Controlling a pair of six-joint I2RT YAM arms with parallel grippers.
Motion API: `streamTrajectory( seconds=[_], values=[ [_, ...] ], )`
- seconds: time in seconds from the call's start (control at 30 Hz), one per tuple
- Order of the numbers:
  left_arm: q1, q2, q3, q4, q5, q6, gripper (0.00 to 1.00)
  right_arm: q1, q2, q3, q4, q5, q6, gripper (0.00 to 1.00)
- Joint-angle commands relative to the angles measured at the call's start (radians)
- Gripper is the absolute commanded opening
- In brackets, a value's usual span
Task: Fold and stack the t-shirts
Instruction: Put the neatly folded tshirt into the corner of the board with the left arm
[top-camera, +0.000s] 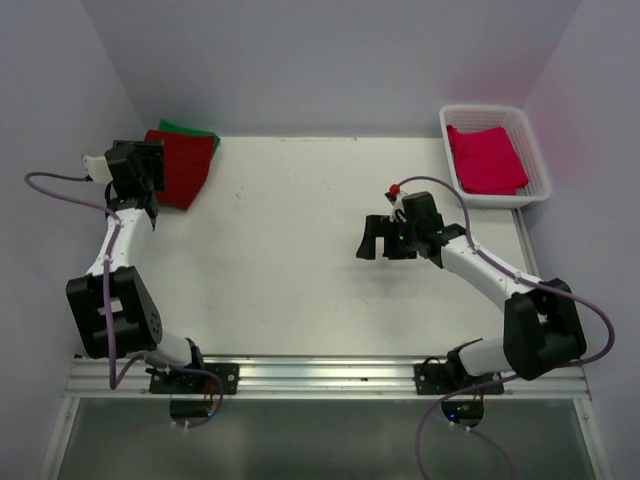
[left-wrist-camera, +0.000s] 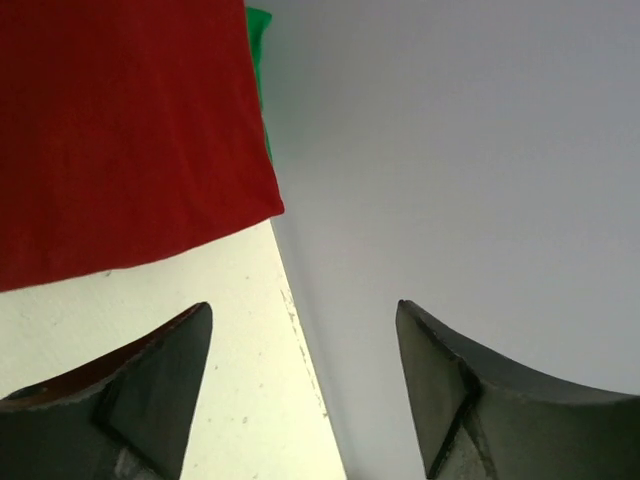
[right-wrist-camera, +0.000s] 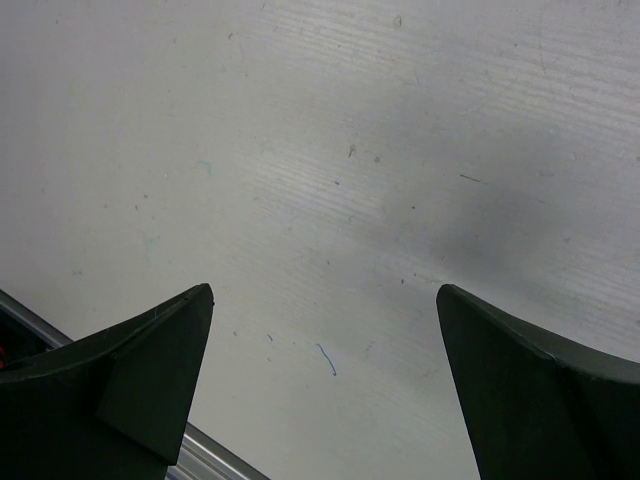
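Maroon-red t-shirt folded on green t-shirt, long axis near-far.

The dark red t-shirt, the bright green t-shirt and the pinkish-red t-shirt are each plain. The lattice-patterned basket and the desk are white. The left end effector and the right end effector are black.
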Motion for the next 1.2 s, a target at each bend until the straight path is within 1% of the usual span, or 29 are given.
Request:
streamTrajectory(
  seconds=[0.0,0.07,0.1,0.13,0.17,0.2,0.23,0.27,0.3,0.33,0.37,0.5,0.53,0.63,0.7,0.77,0.8,0.83,0.87,0.9,0.93,0.97,1.0,1.03,1.07,1.1,1.13,1.17],
  values=[
    [0.0,0.051,-0.022,0.194,0.055,0.105,0.75,0.005,-0.04,-0.005,0.018,-0.017,0.009,0.99],
    [0.002,0.111,0.017,0.273,0.079,0.169,0.72,0.003,-0.037,0.001,0.012,-0.014,0.009,0.99],
    [0.0,0.186,0.038,0.293,0.101,0.185,0.63,0.003,-0.037,0.003,0.005,-0.013,0.011,0.99],
    [0.002,0.226,0.087,0.329,0.101,0.194,0.6,0.003,-0.04,0.001,0.0,-0.01,0.009,0.99],
    [0.01,0.268,0.104,0.381,0.172,0.232,0.55,0.003,-0.045,0.0,-0.009,-0.002,0.009,0.99],
    [0.013,0.353,0.124,0.422,0.199,0.242,0.41,0.005,-0.051,-0.002,-0.012,0.006,0.009,0.99],
    [0.017,0.395,0.179,0.423,0.213,0.242,0.34,0.003,-0.063,-0.005,-0.015,0.009,0.009,0.99],
    [0.025,0.436,0.208,0.409,0.233,0.231,0.14,0.003,-0.069,-0.006,-0.027,0.018,0.012,0.99],
    [0.028,0.516,0.236,0.392,0.243,0.217,0.03,0.003,-0.074,-0.006,-0.032,0.022,0.012,0.99],
    [0.033,0.545,0.262,0.36,0.251,0.199,0.0,0.003,-0.085,-0.006,-0.037,0.027,0.014,0.99],
    [0.04,0.584,0.264,0.354,0.238,0.171,0.0,0.003,-0.091,-0.003,-0.05,0.036,0.014,0.99],
    [0.039,0.639,0.232,0.285,0.185,0.121,0.0,0.003,-0.119,0.01,-0.084,0.059,0.008,0.99],
    [0.04,0.653,0.239,0.227,0.185,0.108,0.0,0.003,-0.122,0.012,-0.087,0.061,0.008,0.99],
    [0.049,0.72,0.247,0.173,0.233,0.087,0.0,0.003,-0.117,0.029,-0.1,0.059,0.006,0.99],
    [0.056,0.736,0.232,0.206,0.286,0.099,0.0,0.003,-0.117,0.035,-0.103,0.059,0.008,0.99],
    [0.06,0.712,0.17,0.361,0.326,0.128,0.0,0.003,-0.123,0.032,-0.1,0.062,0.003,0.99],
    [0.06,0.669,0.15,0.42,0.337,0.142,0.0,0.003,-0.135,0.03,-0.098,0.065,0.001,0.99],
    [0.062,0.643,0.126,0.505,0.349,0.153,0.02,0.003,-0.14,0.03,-0.097,0.075,-0.002,0.99],
    [0.059,0.615,0.121,0.54,0.39,0.189,0.07,0.003,-0.146,0.035,-0.1,0.082,-0.003,0.99],
    [0.056,0.562,0.123,0.563,0.417,0.212,0.21,0.003,-0.151,0.038,-0.098,0.094,-0.006,0.99],
    [0.053,0.529,0.129,0.562,0.44,0.235,0.28,0.003,-0.16,0.043,-0.1,0.105,-0.009,0.99],
    [0.043,0.492,0.126,0.562,0.47,0.286,0.48,0.005,-0.163,0.055,-0.101,0.127,-0.009,0.99],
    [0.033,0.415,0.124,0.561,0.492,0.318,0.57,0.003,-0.165,0.066,-0.107,0.13,-0.015,0.99],
    [0.022,0.374,0.126,0.533,0.512,0.353,0.69,0.003,-0.165,0.079,-0.116,0.128,-0.023,0.99],
    [-0.007,0.336,0.126,0.507,0.55,0.426,0.88,0.005,-0.168,0.11,-0.145,0.131,-0.031,0.99],
    [-0.022,0.261,0.129,0.475,0.57,0.461,0.89,0.003,-0.171,0.125,-0.155,0.148,-0.038,0.99],
    [-0.038,0.222,0.124,0.425,0.595,0.493,0.9,0.005,-0.19,0.138,-0.156,0.157,-0.041,0.99],
    [-0.073,0.146,0.115,0.407,0.649,0.562,0.92,0.005,-0.207,0.151,-0.164,0.16,-0.048,0.99]
  ],
)
